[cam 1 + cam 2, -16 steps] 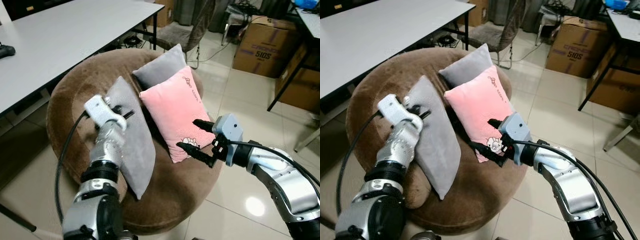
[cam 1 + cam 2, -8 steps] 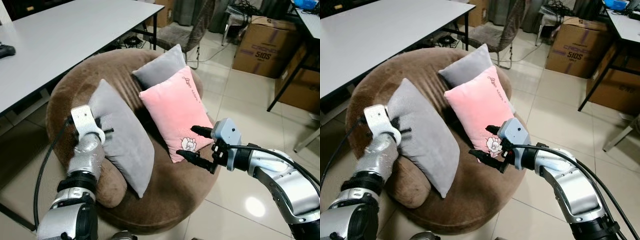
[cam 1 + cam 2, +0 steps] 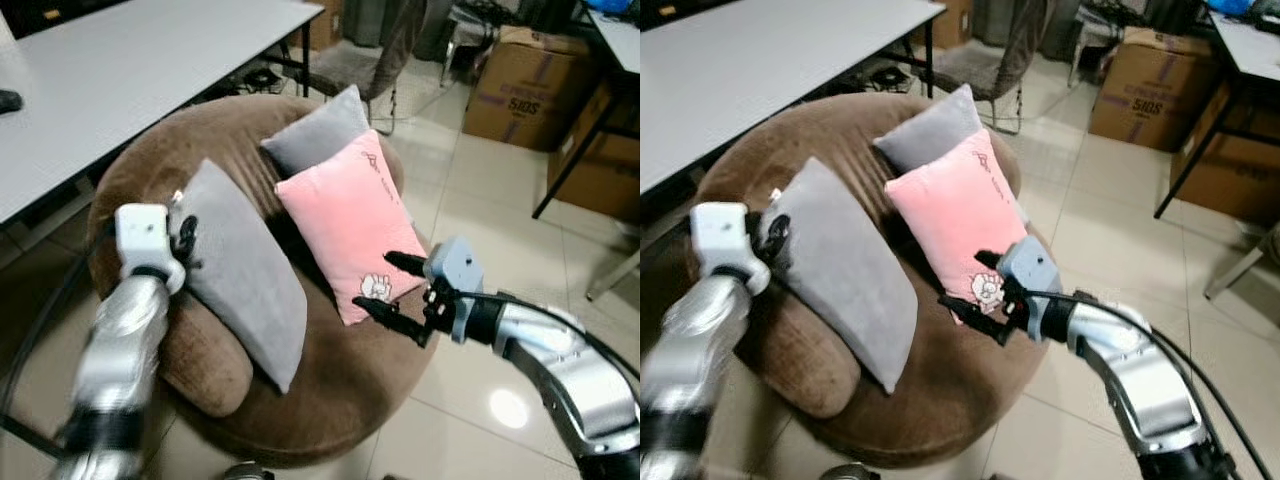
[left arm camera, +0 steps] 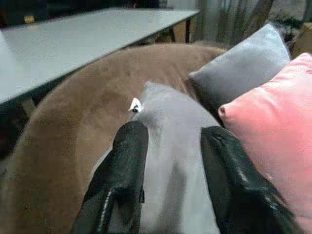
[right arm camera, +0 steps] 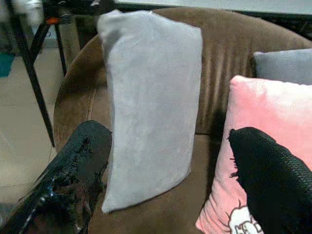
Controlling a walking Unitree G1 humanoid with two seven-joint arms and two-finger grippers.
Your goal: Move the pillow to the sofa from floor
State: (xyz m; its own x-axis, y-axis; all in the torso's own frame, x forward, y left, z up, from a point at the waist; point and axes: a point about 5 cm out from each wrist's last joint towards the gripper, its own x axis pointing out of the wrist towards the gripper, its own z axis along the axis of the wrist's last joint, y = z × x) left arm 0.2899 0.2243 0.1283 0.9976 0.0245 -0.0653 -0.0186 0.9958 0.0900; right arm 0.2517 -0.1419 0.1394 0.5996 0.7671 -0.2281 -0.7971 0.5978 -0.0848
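The grey pillow (image 3: 240, 265) leans on the left side of the round brown sofa (image 3: 330, 395). A pink pillow (image 3: 350, 225) stands right beside it, with another grey pillow (image 3: 315, 130) behind, at the far side. The left gripper (image 4: 170, 161) is by the grey pillow's top left corner, its fingers apart with the pillow between them. The right gripper (image 3: 392, 288) is wide open, just in front of the pink pillow's near corner, holding nothing.

The left gripper (image 3: 184, 236) is raised, its arm blurred, fingers parted. The right gripper (image 3: 393, 292) reaches forward, bent at the elbow, fingers spread.
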